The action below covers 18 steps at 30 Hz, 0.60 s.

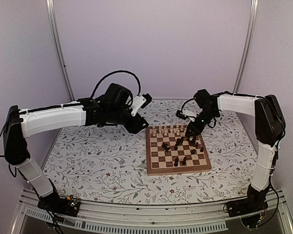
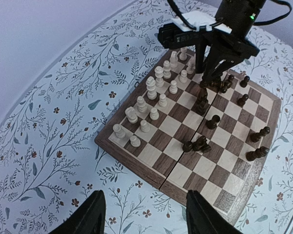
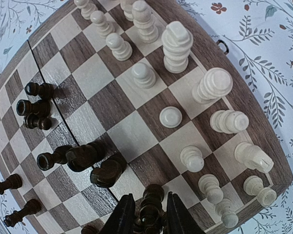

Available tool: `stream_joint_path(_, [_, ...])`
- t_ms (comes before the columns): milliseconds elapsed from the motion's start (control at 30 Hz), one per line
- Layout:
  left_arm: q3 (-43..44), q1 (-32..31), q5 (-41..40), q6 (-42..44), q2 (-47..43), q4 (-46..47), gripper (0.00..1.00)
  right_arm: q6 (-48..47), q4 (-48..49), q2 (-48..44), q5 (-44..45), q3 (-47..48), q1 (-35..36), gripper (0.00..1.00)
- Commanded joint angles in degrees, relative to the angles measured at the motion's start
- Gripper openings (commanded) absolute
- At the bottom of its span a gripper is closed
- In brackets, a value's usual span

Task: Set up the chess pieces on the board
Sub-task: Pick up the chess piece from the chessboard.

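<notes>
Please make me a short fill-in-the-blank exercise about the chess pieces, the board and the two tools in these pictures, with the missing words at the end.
1. The pale pieces stand in ____ rows along one edge of the board.
2. Between the fingers of the right tool stands a piece of ____ colour.
3. The left tool hangs over the floral cloth, beside the board, with its jaws ____.
Missing words: two; dark; open.

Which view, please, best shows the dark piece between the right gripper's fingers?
The right wrist view: the dark piece sits close-up between the fingers. The left wrist view shows it small among other dark pieces; in the top view it is indistinct.
</notes>
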Motion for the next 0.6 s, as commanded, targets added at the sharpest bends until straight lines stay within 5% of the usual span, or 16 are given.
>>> stream_joint_path(0, [1.75,-0.99,0.29,0.96,1.00,-1.46,0.58,0.02,-0.85,1.11,0.31,1.60,0.73,0.22])
stream_joint_path(567, [2.51,-1.45,2.75,0.94,1.33,-2.35,0.59,0.37,-1.02,1.29,2.92,0.83,1.66,0.22])
